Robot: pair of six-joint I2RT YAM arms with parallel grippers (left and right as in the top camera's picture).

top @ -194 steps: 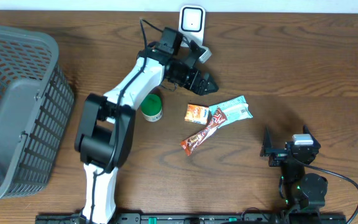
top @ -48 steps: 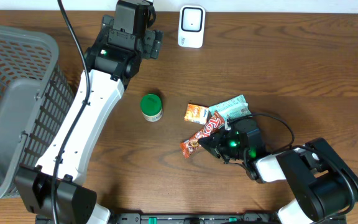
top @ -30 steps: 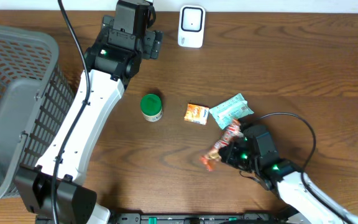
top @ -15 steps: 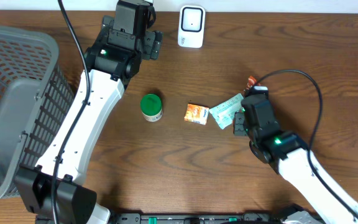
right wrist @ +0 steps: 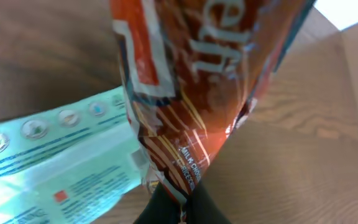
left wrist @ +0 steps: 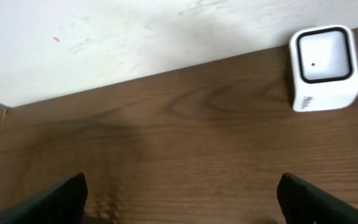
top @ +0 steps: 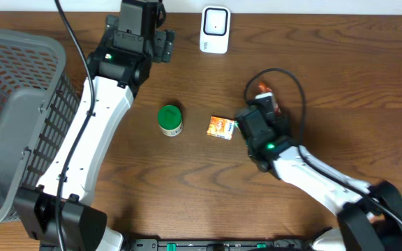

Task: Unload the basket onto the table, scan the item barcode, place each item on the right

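A red-orange chocolate bar wrapper (right wrist: 185, 93) fills the right wrist view, pinched at its lower end by my right gripper (right wrist: 180, 202), which is shut on it. From overhead, that gripper (top: 261, 109) hovers over mid-table with the bar's tip (top: 266, 94) sticking out behind it. The white barcode scanner (top: 216, 29) stands at the back edge, further back and to the left of the bar. My left gripper (top: 164, 42) is open just left of the scanner (left wrist: 324, 67), and its fingers (left wrist: 61, 200) are wide apart over bare wood.
A mint-green packet (right wrist: 55, 155) lies under the held bar. A small orange packet (top: 221, 127) and a green can (top: 169, 120) sit mid-table. A grey basket (top: 19, 125) fills the left side. The right arm's cable (top: 285, 77) loops over the table.
My right gripper has carried the chocolate bar up from mid-table, back and to the right, nearer the scanner. The left arm rose and moved well back and to the left, still open.
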